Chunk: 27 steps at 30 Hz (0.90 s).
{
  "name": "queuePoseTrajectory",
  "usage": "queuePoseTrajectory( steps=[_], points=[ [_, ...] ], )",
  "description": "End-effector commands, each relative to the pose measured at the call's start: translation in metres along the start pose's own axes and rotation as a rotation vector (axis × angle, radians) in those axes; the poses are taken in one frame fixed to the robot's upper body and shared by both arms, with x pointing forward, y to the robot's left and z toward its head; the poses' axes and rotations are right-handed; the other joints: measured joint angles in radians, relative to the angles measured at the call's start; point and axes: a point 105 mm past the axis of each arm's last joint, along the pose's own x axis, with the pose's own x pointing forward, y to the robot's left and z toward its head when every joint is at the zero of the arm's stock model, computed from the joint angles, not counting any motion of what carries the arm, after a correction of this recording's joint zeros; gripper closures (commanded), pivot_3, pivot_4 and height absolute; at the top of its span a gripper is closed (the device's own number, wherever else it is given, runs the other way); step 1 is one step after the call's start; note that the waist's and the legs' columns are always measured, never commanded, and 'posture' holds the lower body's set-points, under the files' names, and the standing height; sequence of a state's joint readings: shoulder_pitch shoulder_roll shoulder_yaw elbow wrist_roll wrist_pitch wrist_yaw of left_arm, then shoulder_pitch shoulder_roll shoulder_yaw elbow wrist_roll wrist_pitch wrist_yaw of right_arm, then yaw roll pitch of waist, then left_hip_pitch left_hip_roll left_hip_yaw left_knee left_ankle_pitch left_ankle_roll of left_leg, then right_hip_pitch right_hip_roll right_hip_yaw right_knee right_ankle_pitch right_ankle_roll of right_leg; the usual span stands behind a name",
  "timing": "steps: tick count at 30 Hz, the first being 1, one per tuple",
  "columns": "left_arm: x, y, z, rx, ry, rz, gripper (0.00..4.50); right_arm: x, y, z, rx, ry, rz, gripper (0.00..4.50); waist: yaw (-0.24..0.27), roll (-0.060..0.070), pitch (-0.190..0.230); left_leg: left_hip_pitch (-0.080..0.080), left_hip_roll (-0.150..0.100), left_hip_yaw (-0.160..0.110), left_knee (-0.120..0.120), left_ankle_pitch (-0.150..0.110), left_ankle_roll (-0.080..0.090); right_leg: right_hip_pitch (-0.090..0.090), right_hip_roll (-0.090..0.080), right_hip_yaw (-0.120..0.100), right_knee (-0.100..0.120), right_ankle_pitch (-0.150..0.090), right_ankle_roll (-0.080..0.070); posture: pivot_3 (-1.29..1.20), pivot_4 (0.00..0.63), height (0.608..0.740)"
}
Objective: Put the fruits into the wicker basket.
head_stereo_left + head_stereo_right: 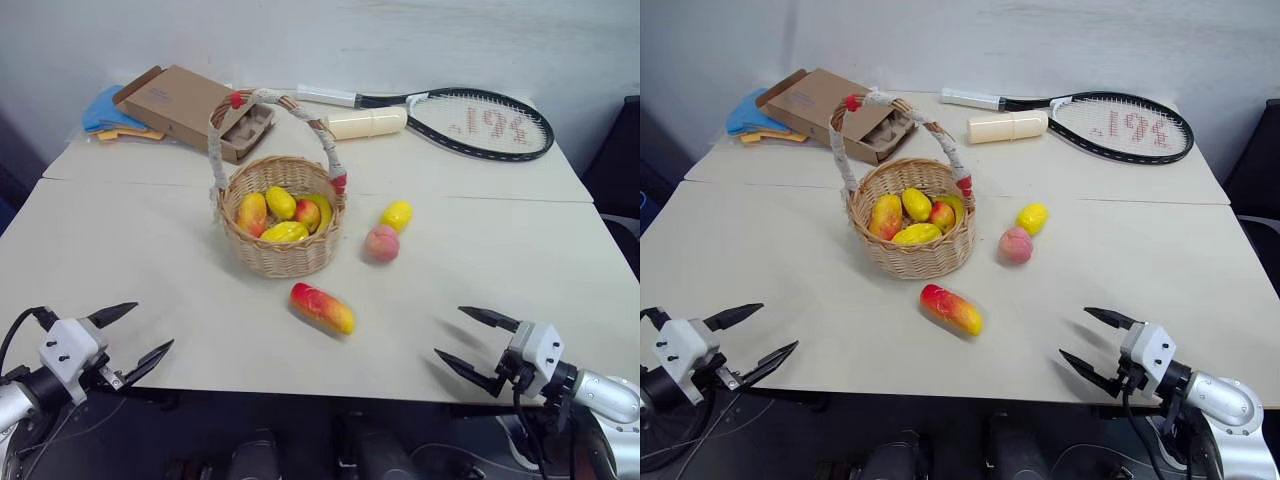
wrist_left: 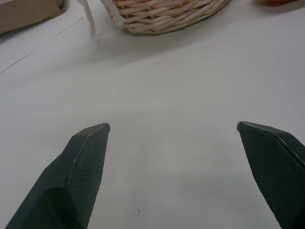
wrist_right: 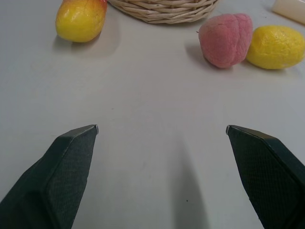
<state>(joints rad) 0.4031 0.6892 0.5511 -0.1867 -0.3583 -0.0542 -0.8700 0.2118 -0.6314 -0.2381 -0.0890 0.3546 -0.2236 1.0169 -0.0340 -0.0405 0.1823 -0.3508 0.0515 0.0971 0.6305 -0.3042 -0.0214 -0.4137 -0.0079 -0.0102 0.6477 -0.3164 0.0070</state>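
Observation:
The wicker basket (image 1: 282, 218) stands mid-table with several yellow and red fruits (image 1: 283, 212) inside. On the table lie three loose fruits: a red-to-yellow mango (image 1: 322, 307) in front of the basket, a pink peach (image 1: 382, 243) and a yellow lemon (image 1: 397, 215) to its right. My left gripper (image 1: 138, 337) hovers open at the near left edge, nothing between its fingers. My right gripper (image 1: 466, 340) hovers open at the near right edge, also empty. In the right wrist view the mango (image 3: 80, 19), peach (image 3: 226, 39) and lemon (image 3: 276, 46) lie ahead of the fingers.
A brown cardboard box (image 1: 192, 110) and blue and orange flat items (image 1: 112, 115) sit at the back left. A cream cylinder (image 1: 365, 123) and a tennis racket (image 1: 470, 123) lie at the back right. A seam (image 1: 520, 198) joins two tabletops.

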Motion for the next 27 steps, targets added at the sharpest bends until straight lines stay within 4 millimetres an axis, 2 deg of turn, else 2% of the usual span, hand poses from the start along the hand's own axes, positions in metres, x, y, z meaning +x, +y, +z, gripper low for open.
queuePoseTrajectory(
  steps=[1, 6, 10, 13, 15, 17, 19, 23, 27],
  points=[
    [-0.009, 0.006, 0.010, 0.020, -0.008, -0.024, 0.00, -0.004, -0.013, 0.012, -0.008, -0.023, -0.028, 0.05, 0.002, 0.000, 0.000, 0.000, 0.000, 0.000, 0.000, 0.000, 0.000, 0.000, 0.000, 0.000, 0.000, 0.000, 0.000, 0.00, 0.150, 0.740],
    [-0.011, 0.007, 0.019, -0.073, -0.033, -0.071, 0.00, -0.006, -0.005, 0.007, -0.007, 0.004, 0.037, 0.05, 0.004, 0.000, 0.000, 0.001, 0.000, -0.001, 0.000, 0.000, 0.000, 0.000, 0.000, -0.001, 0.000, 0.000, 0.000, 0.00, 0.150, 0.740],
    [-0.008, -0.004, 0.025, -0.173, -0.062, -0.164, 0.00, 0.004, -0.002, 0.015, 0.018, -0.021, 0.069, 0.05, 0.004, 0.000, 0.000, 0.001, 0.000, -0.001, 0.001, 0.000, 0.000, 0.000, 0.000, -0.001, 0.000, 0.000, 0.000, 0.00, 0.150, 0.740],
    [-0.005, -0.014, 0.028, -0.146, -0.048, -0.225, 0.00, 0.031, 0.008, 0.050, 0.113, -0.085, 0.155, 0.05, -0.008, 0.001, 0.001, 0.000, 0.000, 0.000, 0.000, 0.000, 0.000, 0.000, 0.000, 0.000, 0.001, 0.000, 0.000, 0.00, 0.150, 0.740],
    [0.001, -0.021, 0.036, -0.126, -0.075, -0.254, 0.00, 0.058, 0.025, 0.079, 0.182, -0.099, 0.279, 0.05, -0.021, 0.002, 0.001, 0.000, 0.000, 0.000, 0.001, 0.000, -0.001, 0.000, 0.000, 0.001, 0.004, 0.000, 0.000, 0.00, 0.150, 0.740],
    [0.006, -0.030, 0.045, -0.111, -0.108, -0.292, 0.00, 0.079, 0.037, 0.093, 0.205, -0.072, 0.347, 0.05, -0.025, 0.001, 0.001, 0.000, 0.000, 0.000, 0.001, 0.001, -0.002, 0.000, 0.000, 0.001, 0.006, -0.001, -0.001, 0.00, 0.150, 0.740],
    [0.010, -0.036, 0.051, -0.110, -0.132, -0.327, 0.00, 0.097, 0.044, 0.095, 0.232, -0.015, 0.381, 0.05, -0.022, 0.001, 0.000, 0.000, 0.000, -0.002, 0.001, 0.001, -0.002, 0.000, 0.001, 0.000, 0.006, -0.001, -0.002, 0.00, 0.150, 0.740],
    [0.014, -0.056, 0.071, -0.143, -0.188, -0.433, 0.00, 0.133, 0.055, 0.082, 0.203, 0.115, 0.369, 0.05, -0.018, -0.002, -0.001, -0.004, 0.000, -0.003, 0.002, 0.002, -0.003, -0.008, 0.000, 0.000, 0.006, -0.001, -0.002, 0.00, 0.150, 0.740],
    [0.015, -0.066, 0.080, -0.145, -0.202, -0.465, 0.00, 0.164, 0.055, 0.073, 0.136, 0.151, 0.294, 0.05, -0.020, -0.002, -0.002, -0.010, -0.001, -0.002, 0.006, 0.001, -0.002, -0.013, -0.002, 0.000, 0.007, -0.001, -0.002, 0.00, 0.150, 0.740]
  ],
)
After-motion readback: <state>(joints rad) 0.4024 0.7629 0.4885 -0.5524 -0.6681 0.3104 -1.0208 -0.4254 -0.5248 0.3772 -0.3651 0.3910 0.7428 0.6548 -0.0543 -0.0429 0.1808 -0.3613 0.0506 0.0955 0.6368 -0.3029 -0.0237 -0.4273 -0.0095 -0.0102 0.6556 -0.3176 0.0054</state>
